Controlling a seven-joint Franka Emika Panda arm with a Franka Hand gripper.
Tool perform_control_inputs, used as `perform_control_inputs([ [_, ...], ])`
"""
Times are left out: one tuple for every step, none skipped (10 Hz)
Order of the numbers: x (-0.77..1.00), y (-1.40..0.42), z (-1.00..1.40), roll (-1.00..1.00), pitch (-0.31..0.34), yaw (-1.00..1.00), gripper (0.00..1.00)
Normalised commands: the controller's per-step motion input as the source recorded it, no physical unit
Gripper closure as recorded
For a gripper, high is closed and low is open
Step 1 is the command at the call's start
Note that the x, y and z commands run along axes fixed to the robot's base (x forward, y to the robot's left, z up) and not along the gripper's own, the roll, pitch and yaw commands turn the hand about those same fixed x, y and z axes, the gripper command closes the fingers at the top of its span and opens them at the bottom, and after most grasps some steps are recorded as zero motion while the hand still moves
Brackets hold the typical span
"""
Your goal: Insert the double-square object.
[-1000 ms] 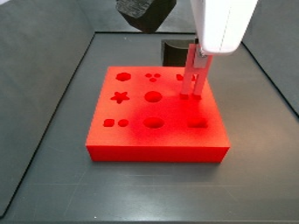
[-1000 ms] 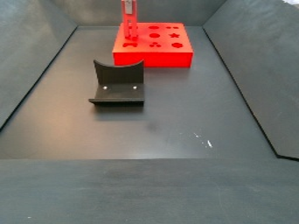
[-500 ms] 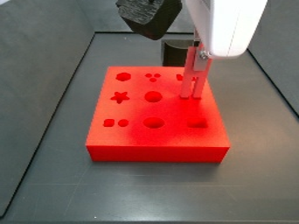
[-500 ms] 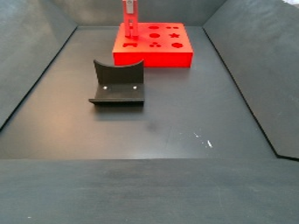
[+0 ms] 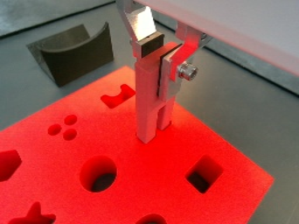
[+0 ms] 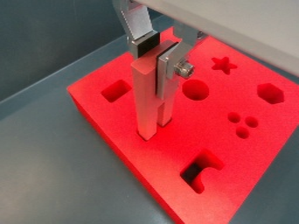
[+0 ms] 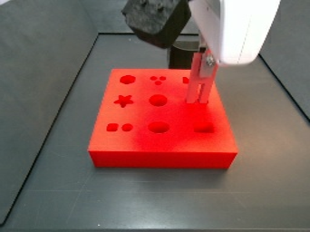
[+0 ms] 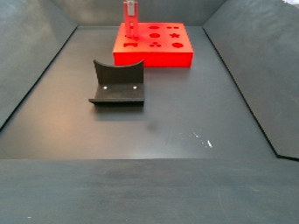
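Observation:
My gripper (image 5: 156, 54) is shut on the double-square object (image 5: 152, 109), a slim pale red-pink peg held upright. Its lower end touches the top of the big red block with holes (image 5: 128, 171). Both wrist views show the peg (image 6: 152, 101) clamped between the silver fingers (image 6: 172, 66), standing near the block's edge (image 6: 117, 149). In a side view the gripper (image 7: 204, 65) holds the peg (image 7: 198, 88) over the block's right side (image 7: 158, 127). In a side view the peg (image 8: 129, 19) stands at the block's far left part (image 8: 155, 44). Whether its tip is in a hole is hidden.
The dark curved block (image 8: 117, 83) stands on the floor nearer the camera and shows in a wrist view (image 5: 73, 52). The block's top has star (image 6: 223, 64), round (image 6: 195, 88), square (image 6: 115, 89) and hexagon (image 6: 271, 92) holes. Dark walls enclose the floor.
The gripper and peg have moved down only slightly over the block's right side; the arm body fills more of the side view's top.

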Motion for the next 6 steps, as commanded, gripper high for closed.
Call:
perform_control_inputs([
  [0.0, 0.0, -0.34, 0.0, -0.063, 0.14, 1.0],
  [0.09, -0.05, -0.51, 0.0, -0.133, 0.07, 1.0],
  [0.11, -0.04, -0.57, 0.0, -0.13, 0.05, 1.0],
  [0.13, 0.0, -0.66, -0.01, -0.156, 0.0, 1.0],
  [0.17, -0.02, -0.67, 0.0, -0.159, 0.0, 1.0],
  [0.15, -0.01, -0.65, 0.01, -0.149, -0.04, 1.0],
])
